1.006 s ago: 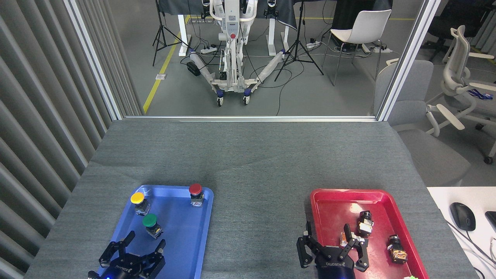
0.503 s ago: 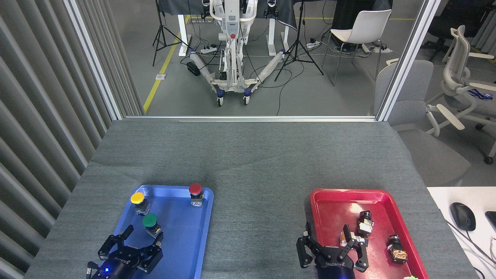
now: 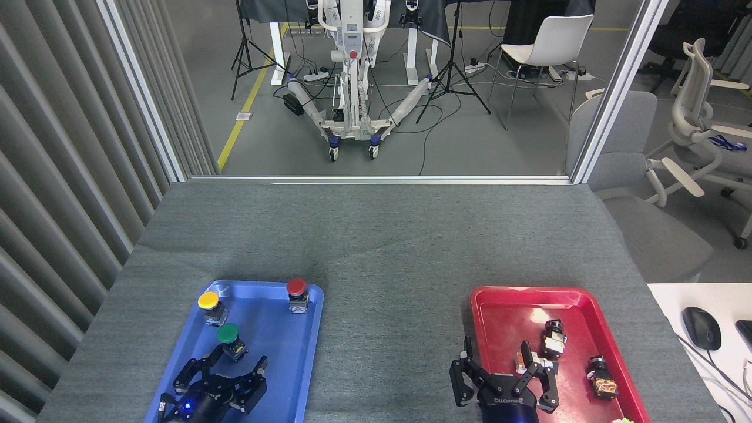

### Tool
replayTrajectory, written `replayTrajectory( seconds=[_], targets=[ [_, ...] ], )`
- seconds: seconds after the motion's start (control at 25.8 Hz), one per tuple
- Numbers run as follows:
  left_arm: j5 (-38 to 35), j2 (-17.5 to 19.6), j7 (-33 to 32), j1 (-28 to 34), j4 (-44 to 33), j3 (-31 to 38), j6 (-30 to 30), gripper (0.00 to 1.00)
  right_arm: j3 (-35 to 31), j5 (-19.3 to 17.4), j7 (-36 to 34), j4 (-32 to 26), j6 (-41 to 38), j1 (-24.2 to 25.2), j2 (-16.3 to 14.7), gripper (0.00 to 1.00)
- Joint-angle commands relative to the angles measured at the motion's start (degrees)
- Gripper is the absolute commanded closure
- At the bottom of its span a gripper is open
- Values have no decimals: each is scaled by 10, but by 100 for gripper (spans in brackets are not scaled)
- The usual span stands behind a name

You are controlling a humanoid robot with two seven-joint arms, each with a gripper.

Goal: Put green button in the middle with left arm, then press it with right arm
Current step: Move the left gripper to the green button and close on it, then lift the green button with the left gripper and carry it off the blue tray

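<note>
Left gripper [image 3: 226, 367]: mine, black, blue light lit near its base; fingers spread wide, holding nothing; it hangs over the near part of the blue tray [image 3: 305, 346].
Green button [image 3: 229, 339]: upright in the blue tray, just beyond my left fingertips, roughly in line with the gap between them; whether a fingertip touches its base I cannot tell.
Yellow button [image 3: 210, 306]: same tray, farther out from my left gripper than the green one and a little to the left.
Red button [image 3: 297, 294]: far right corner of the blue tray, well beyond my left gripper and to its right.
Middle [image 3: 393, 329]: bare grey cloth to the right of my left gripper, between the two trays; nothing lies on it.
Right gripper [image 3: 499, 370]: mine, black with white lettering; fingers spread wide, empty, over the near left edge of the red tray [image 3: 505, 294].
Small dark parts [image 3: 552, 339]: lying in the red tray, just beyond and to the right of my right fingers.
</note>
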Motion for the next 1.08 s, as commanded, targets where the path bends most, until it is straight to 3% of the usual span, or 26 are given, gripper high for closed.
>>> replayTrajectory(
  seconds=[0.0,0.54,0.7,0.85,1.05],
  targets=[
    [1,-7,1,-3,8,-1,22,1,0,0,0,-1,0,0,0,0],
    [6,-8,2,-33,41,2,45,2,-6,-2,1,-1,0,0,-1,0],
    [6,-9,5,-41,59,2,71,17,-6,-2,1,-1,0,0,-1,0],
    [12,-4,8,-40,60,1,99,42,-6,-2,1,-1,0,0,0,0],
    [11,3,22,-32,59,0,90,76,-6,-2,1,-1,0,0,0,0]
  ],
)
